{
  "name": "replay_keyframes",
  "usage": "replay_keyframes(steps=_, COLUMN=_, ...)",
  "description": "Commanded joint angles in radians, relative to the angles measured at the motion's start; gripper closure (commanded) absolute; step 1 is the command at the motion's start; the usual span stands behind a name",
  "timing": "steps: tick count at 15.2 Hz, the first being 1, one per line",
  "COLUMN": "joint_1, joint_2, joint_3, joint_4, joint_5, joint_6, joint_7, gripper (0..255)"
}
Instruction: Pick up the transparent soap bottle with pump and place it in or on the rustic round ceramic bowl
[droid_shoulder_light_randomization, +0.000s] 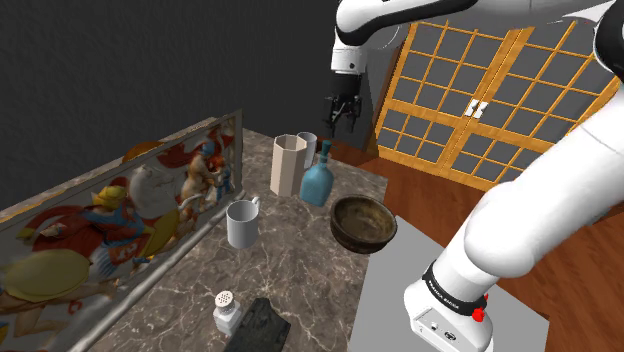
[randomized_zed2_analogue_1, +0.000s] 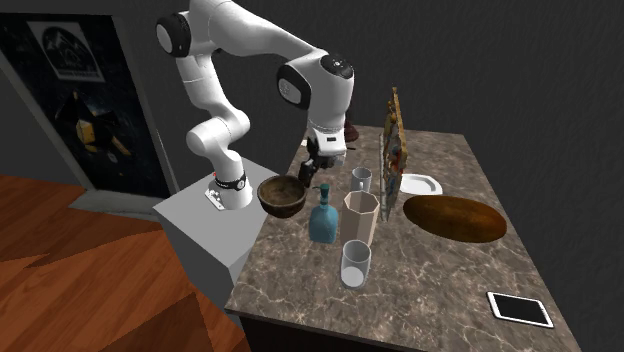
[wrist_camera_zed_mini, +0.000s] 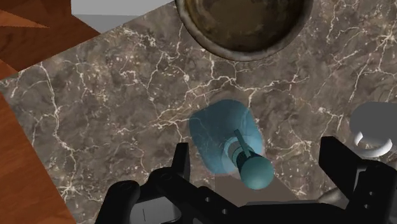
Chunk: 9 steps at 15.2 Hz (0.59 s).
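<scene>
- Our claw (droid_shoulder_light_randomization: 342, 116) hangs released above the blue soap bottle (droid_shoulder_light_randomization: 318, 182), grasping nothing.
- The bottle stands on the bench (droid_shoulder_light_randomization: 300, 275) beside the brown bowl (droid_shoulder_light_randomization: 361, 236); we judge grasp, lift and placing all remain.

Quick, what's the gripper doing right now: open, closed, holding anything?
Gripper: open, holding nothing. It hangs above the blue bottle, not touching it.
</scene>
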Motion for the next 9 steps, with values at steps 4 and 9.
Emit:
replay_keyframes(steps=4, joint_1=0.018, joint_2=0.222, joint_3=0.004, joint_4=0.126, joint_5=0.018, joint_6=0.015, joint_7=-0.092, gripper=0)
replay_keyframes(steps=9, joint_1=0.022, joint_2=0.269, joint_3=0.01, joint_4=0.117, joint_5=0.023, joint_6=0.054, joint_7=-0.111, gripper=0)
